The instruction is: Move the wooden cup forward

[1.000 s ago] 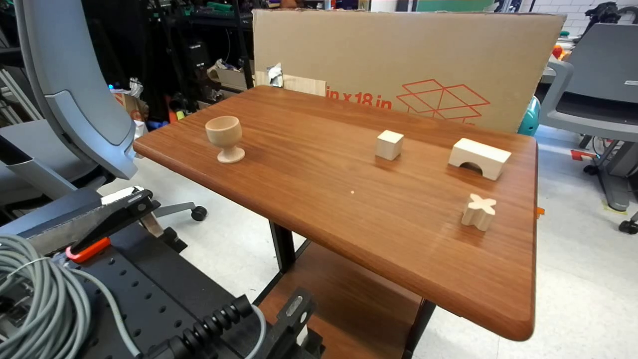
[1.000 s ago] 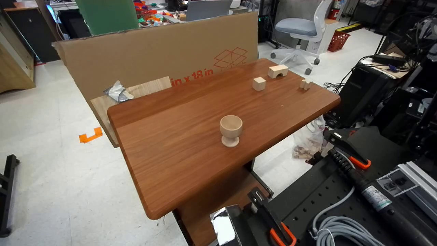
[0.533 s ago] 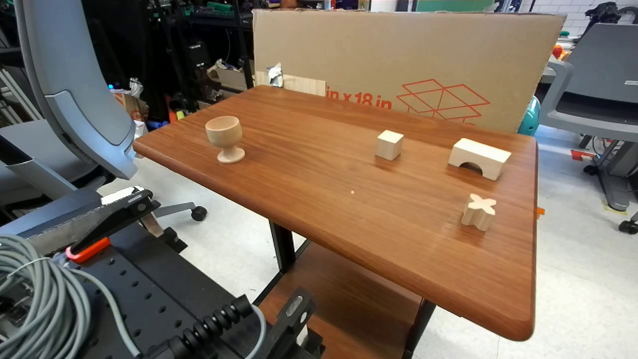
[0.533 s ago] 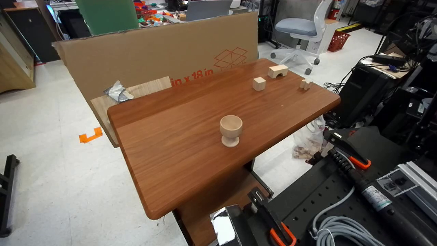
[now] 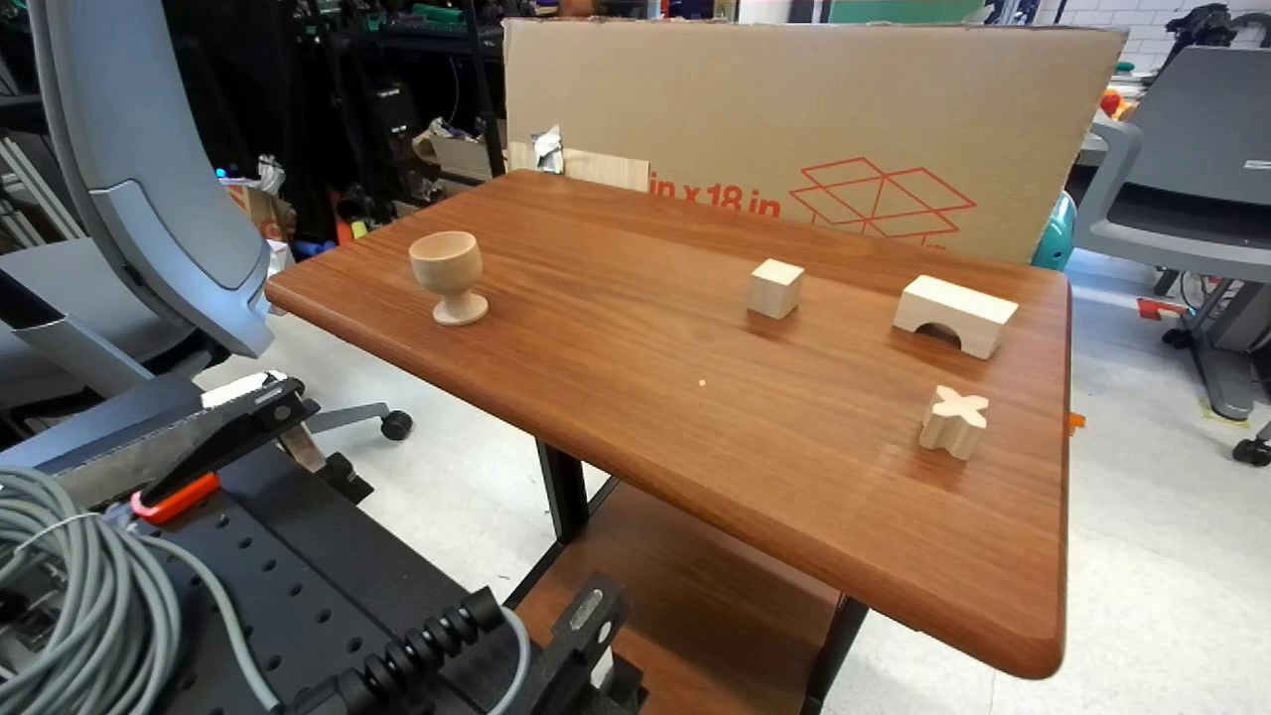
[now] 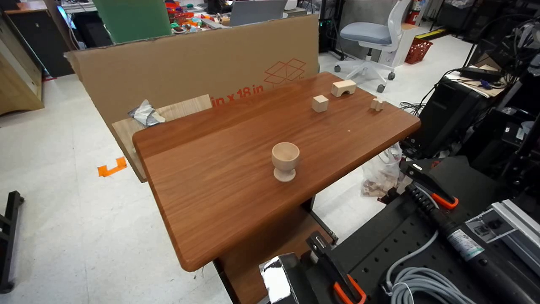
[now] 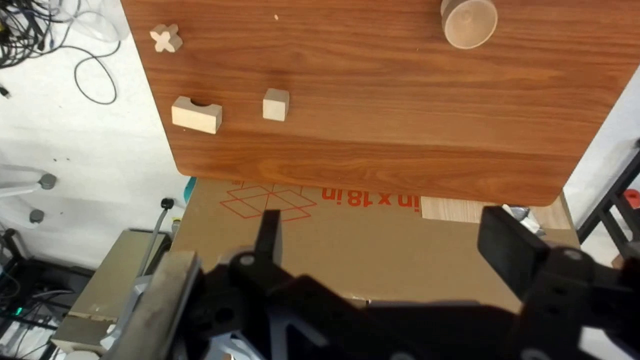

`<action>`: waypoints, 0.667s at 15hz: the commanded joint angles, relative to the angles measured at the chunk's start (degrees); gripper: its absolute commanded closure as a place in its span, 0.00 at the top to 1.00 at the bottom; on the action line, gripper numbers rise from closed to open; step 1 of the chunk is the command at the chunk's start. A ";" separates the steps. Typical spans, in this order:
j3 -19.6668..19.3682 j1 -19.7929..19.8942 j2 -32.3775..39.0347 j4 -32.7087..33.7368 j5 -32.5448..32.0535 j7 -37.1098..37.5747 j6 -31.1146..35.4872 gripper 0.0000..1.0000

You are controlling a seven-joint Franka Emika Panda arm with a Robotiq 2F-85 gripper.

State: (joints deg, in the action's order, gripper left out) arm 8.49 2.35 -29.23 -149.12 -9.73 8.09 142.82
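The wooden cup [image 5: 447,270] is a light-tan goblet with a round bowl, short stem and flared base. It stands upright on the brown wooden table [image 5: 616,258], close to the long edge beside the black pegboard. It also stands there in an exterior view [image 6: 285,158]. In the wrist view the cup [image 7: 470,22] is at the top edge, partly cut off, its open mouth visible. My gripper [image 7: 381,225] shows only in the wrist view. Its two black fingers are wide apart with nothing between them. It is apart from the cup, with the cardboard sheet seen behind the fingers.
A pale cube [image 5: 776,289], an arch-shaped block [image 5: 955,316] and an X-shaped block [image 5: 954,423] stand toward the table's other end. A tall cardboard sheet [image 5: 715,99] stands along the far long edge. A black pegboard cart [image 6: 379,253] with clamps and cable is beside the table.
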 commanded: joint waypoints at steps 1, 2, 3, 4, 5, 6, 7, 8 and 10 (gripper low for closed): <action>-1.35 -1.38 4.17 -0.68 2.31 0.49 0.26 1.00; -1.62 -2.15 5.00 -1.44 3.51 0.28 0.07 1.00; -1.57 -2.58 5.79 -2.09 4.31 0.36 0.34 1.00; -1.39 -2.93 6.58 -2.70 5.01 0.53 0.80 1.00; -1.32 -3.51 7.39 -3.06 5.96 0.50 0.81 1.00; -1.31 -4.12 8.09 -3.42 6.99 0.46 0.95 1.00; -1.30 -4.68 8.73 -3.71 8.04 0.44 1.16 1.00; -1.12 -4.97 9.44 -4.11 8.54 0.68 2.04 1.00; -0.74 -5.12 11.01 -4.64 8.77 1.60 3.62 1.00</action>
State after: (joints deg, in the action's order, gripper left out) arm 7.94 -1.74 -20.37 -153.06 -2.10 8.46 143.15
